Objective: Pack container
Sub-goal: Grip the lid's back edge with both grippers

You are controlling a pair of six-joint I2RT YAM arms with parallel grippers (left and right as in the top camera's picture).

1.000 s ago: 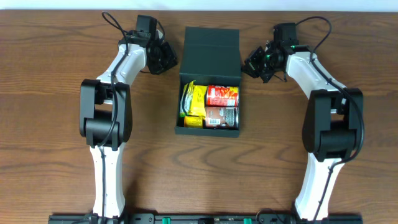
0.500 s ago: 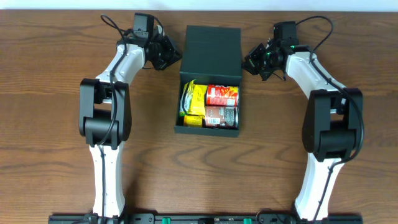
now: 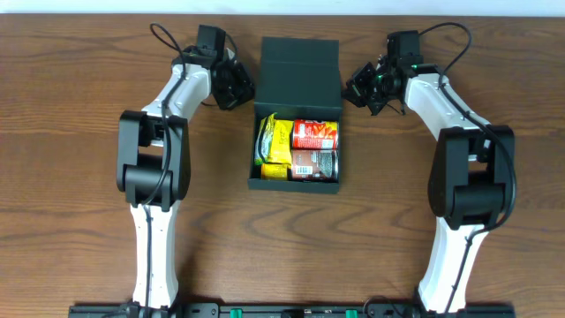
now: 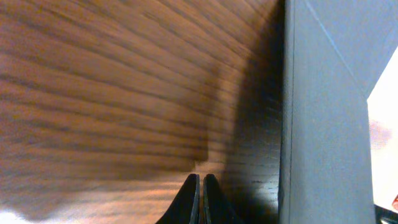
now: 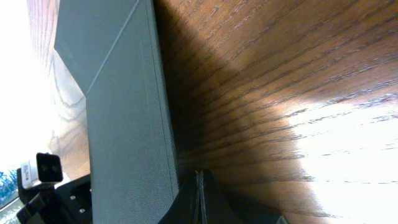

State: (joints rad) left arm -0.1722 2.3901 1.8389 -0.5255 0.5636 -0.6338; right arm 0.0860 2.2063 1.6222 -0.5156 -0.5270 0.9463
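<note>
The dark teal-black container lies open in the middle of the table, its hinged flap lid folded back toward the far edge. Inside lie a yellow packet, a red can and a darker can. My left gripper is shut and empty, just left of the lid; in its wrist view the fingertips point at the table beside the lid's wall. My right gripper is shut and empty at the lid's right edge; its fingertips sit against the lid's side.
Brown wood-grain table all around. Both arms reach in from the near edge, with cables at the wrists. The table's far edge runs just behind the lid.
My left gripper shifted only slightly, staying beside the lid's left side. The right gripper has shifted slightly toward the lid. The container and its contents have not moved.
</note>
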